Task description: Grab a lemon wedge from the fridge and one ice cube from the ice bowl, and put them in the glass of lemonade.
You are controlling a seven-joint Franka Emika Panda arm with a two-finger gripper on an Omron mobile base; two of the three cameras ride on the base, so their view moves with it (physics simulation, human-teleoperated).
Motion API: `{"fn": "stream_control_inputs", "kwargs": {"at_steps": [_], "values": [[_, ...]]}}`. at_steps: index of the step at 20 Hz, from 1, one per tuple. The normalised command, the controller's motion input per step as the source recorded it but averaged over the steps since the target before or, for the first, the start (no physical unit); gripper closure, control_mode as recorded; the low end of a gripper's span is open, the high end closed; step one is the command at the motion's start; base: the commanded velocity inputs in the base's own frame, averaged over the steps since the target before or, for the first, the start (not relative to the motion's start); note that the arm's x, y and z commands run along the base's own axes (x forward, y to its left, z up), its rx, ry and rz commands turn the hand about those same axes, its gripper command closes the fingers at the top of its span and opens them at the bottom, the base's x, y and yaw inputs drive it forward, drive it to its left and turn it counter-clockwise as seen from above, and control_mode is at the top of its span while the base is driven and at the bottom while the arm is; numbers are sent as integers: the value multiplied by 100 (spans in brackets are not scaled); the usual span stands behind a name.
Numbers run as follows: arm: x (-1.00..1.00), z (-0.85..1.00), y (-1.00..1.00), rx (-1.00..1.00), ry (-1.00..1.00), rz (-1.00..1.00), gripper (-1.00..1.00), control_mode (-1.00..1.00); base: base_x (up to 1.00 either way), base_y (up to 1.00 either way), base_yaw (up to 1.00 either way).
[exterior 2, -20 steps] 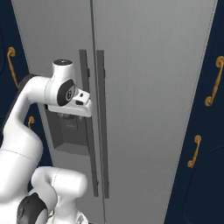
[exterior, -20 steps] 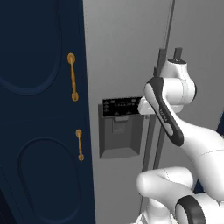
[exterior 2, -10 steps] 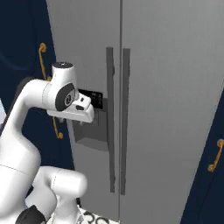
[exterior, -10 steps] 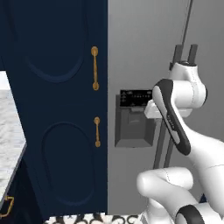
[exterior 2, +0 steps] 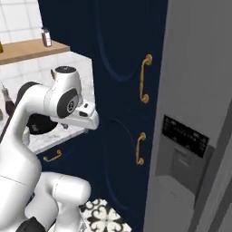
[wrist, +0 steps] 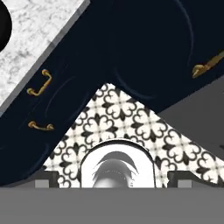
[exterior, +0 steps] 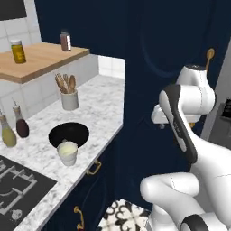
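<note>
Jaws stand wide apart, nothing held. Your ice bowl (exterior: 68,134) sits at nine o'clock on the marble counter (exterior: 97,106), the glass of lemonade (exterior: 67,153) touching its near rim, handy for drops. The fridge (exterior 2: 199,99) stands at three o'clock, shut.

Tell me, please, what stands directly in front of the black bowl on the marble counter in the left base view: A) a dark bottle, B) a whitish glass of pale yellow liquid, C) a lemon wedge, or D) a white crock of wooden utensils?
B: the glass of lemonade stands just in front of the ice bowl, on the side nearer the counter edge.
</note>
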Motion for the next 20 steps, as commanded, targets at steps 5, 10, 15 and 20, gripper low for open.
{"fn": "stream_control_inputs", "kwargs": {"at_steps": [5, 10, 15, 20], "values": [[0, 0, 0, 0, 0, 0, -100, 100, 27, 33, 76], [0, 0, 0, 0, 0, 0, -100, 100, 71, -1, 58], [0, 0, 0, 0, 0, 0, -100, 100, 80, -15, 41], [27, -19, -6, 0, 11, 9, -100, -100, 44, -8, 20]]}}
